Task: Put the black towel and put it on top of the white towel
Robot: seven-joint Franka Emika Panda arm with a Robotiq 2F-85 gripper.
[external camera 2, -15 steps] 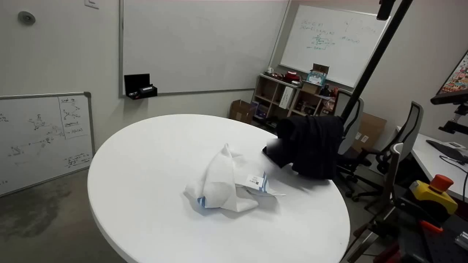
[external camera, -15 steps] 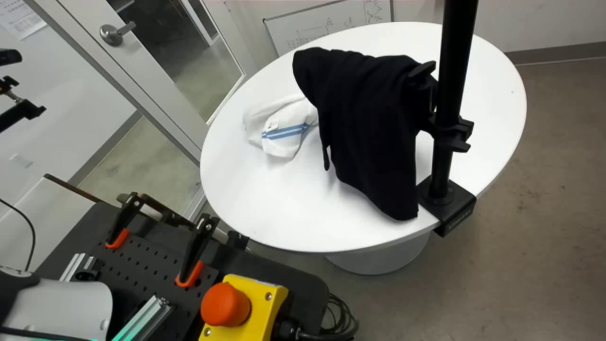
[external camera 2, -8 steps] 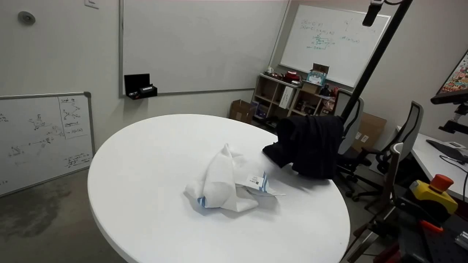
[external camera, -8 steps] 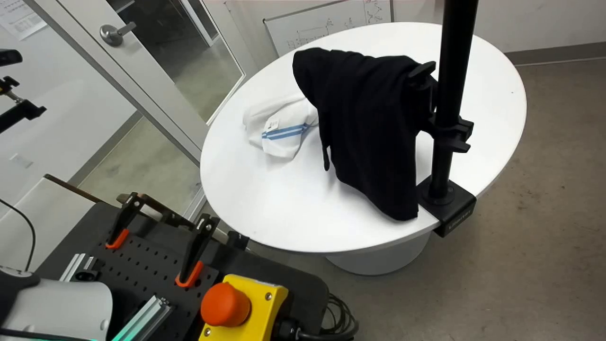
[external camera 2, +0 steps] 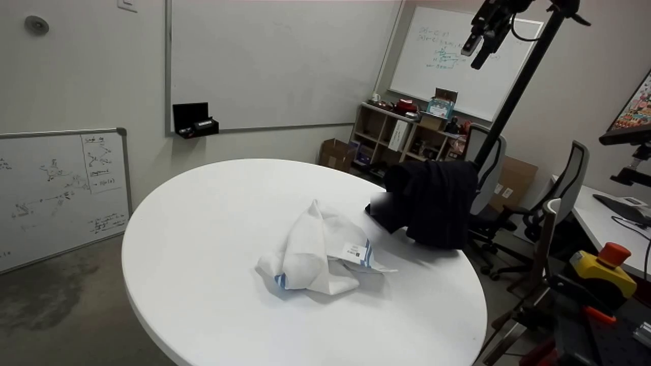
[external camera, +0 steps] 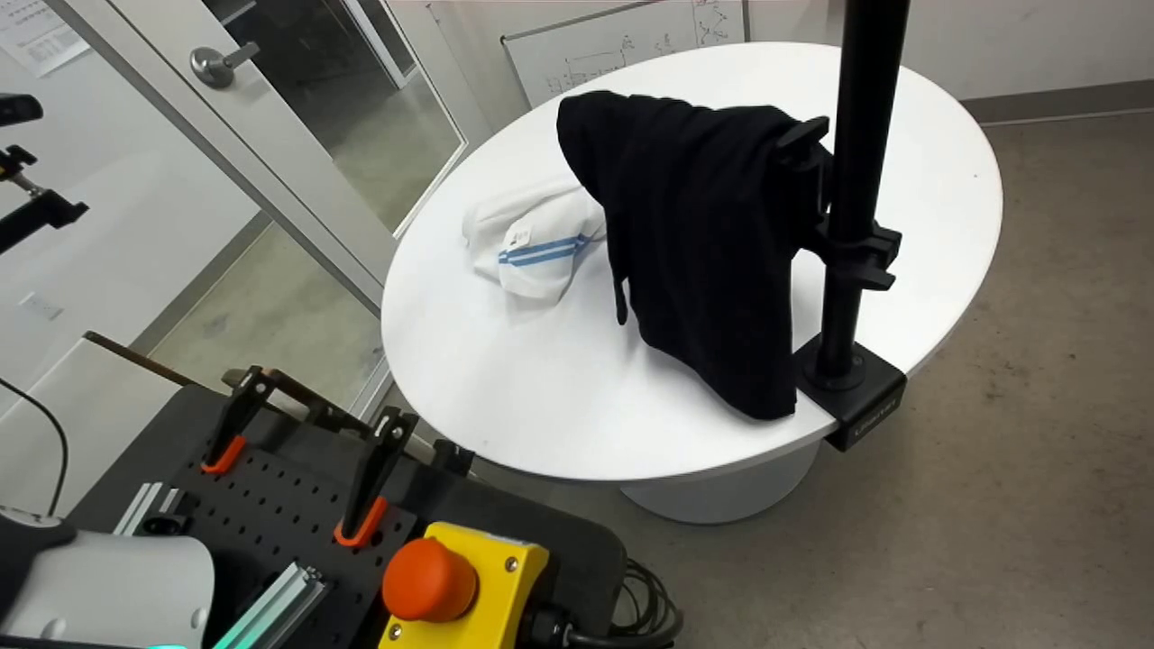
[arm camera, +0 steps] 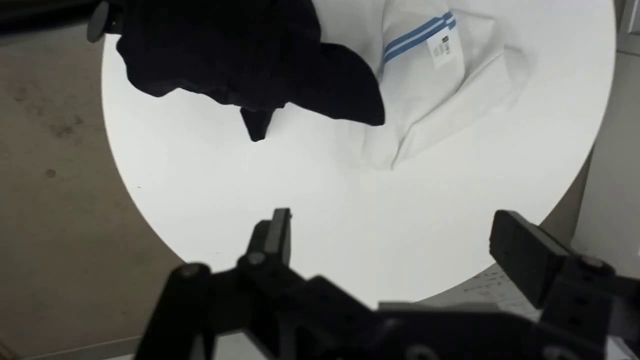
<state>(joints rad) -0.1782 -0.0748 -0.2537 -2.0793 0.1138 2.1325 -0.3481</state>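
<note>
Black towel [external camera: 694, 243] hangs in loose folds beside a black pole [external camera: 858, 180], whose base [external camera: 870, 388] sits at the near right edge of the round white desk [external camera: 541, 397] in an exterior view. What bears the cloth is mostly hidden, and I cannot tell whether its lower hem touches the desk. Left of it and a little farther lies the white towel [external camera: 536, 248], crumpled on the desk, its blue stripes showing. On the near left, a yellow box [external camera: 505, 586] with a red button [external camera: 430, 579] rests on a black stand [external camera: 561, 518].

In an exterior view the gripper [external camera 2: 472, 58] hangs high at the right, well apart from both towels; a large whiteboard [external camera 2: 274, 66] is on the far side and office chairs [external camera 2: 564, 188] stand at the right. The towels are near each other but apart, the black one farther and to the right.

In the wrist view the jaws are spread wide, released, with the desk showing between them. Black cloth is on the left, passing in front of the white towel's edge.
</note>
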